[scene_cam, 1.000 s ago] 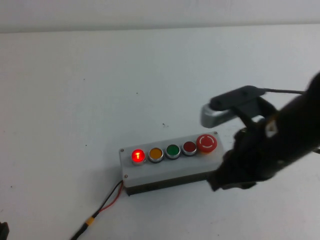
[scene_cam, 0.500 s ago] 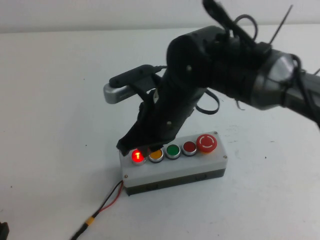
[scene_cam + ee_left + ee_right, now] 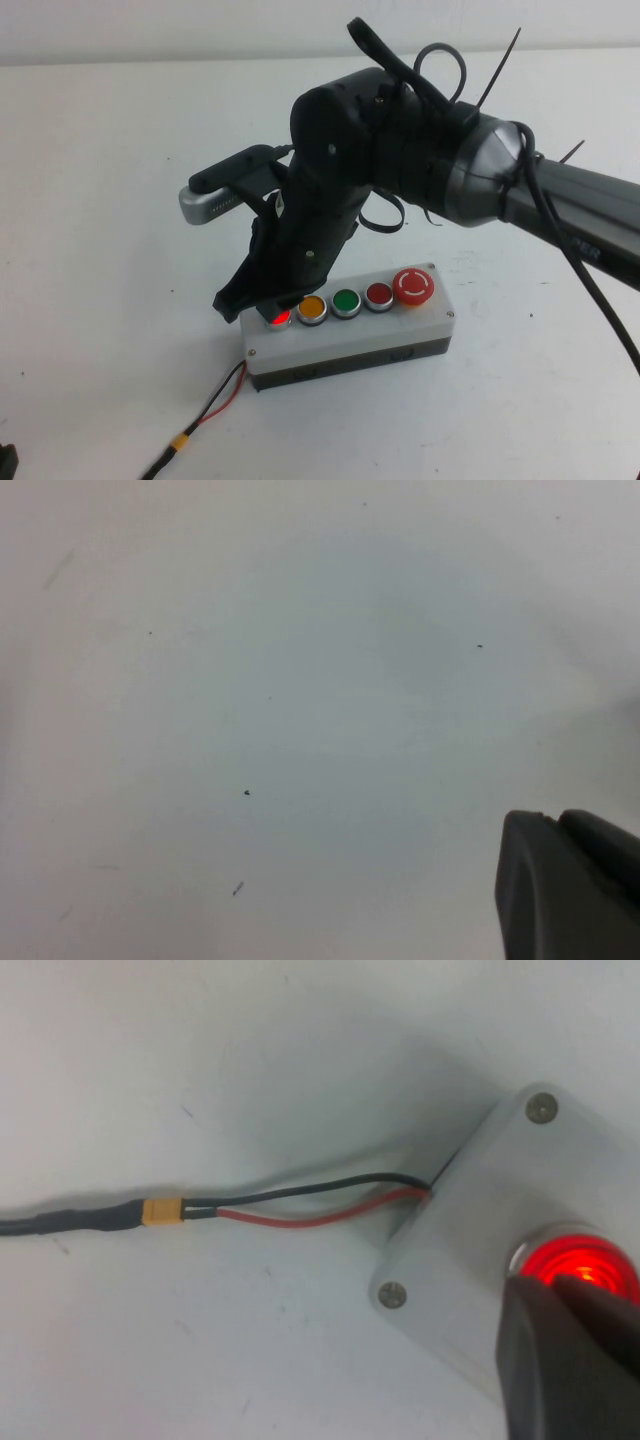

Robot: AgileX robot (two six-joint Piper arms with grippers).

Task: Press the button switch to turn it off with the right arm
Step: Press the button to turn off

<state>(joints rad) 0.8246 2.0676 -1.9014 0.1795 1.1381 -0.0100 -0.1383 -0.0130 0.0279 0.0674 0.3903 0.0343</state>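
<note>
The button switch [image 3: 277,318] glows bright red at the left end of the grey five-button box [image 3: 350,338]. My right arm reaches in from the right. My right gripper [image 3: 268,304] is shut and its black tips sit on the button's edge, covering part of it. In the right wrist view the glowing button [image 3: 575,1255] shows just beyond the closed tips of the right gripper [image 3: 560,1288], on the box's corner [image 3: 470,1230]. My left gripper [image 3: 560,820] is shut and empty over bare white table, away from the box.
Orange [image 3: 312,309], green [image 3: 346,301], darker red [image 3: 378,294] and large red mushroom [image 3: 413,286] buttons follow to the right. Red and black wires with a yellow connector [image 3: 162,1211] leave the box's left end toward the table's front [image 3: 180,440].
My right arm has swung from the box's right end to its left end and come down onto the glowing button. The button still glows.
</note>
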